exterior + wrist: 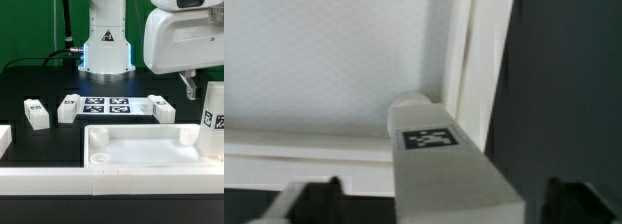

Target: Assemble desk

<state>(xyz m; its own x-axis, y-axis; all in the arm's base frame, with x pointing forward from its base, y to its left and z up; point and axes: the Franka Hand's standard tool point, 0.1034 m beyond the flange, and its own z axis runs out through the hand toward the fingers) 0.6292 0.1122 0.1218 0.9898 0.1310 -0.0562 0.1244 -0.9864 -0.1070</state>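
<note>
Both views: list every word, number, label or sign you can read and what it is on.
No words, numbers or brand names are legible.
Upright leg: black-and-white square tag, pattern only.
Marker board: square tags, no text.
Loose leg: tag, too small to make out.

Bright, even light; both pictures soft.
Exterior view: white tray's floor nearly washed out, blue glow on arm base (105, 52) at twelve o'clock; wrist view: leg (446, 175) blurred.
</note>
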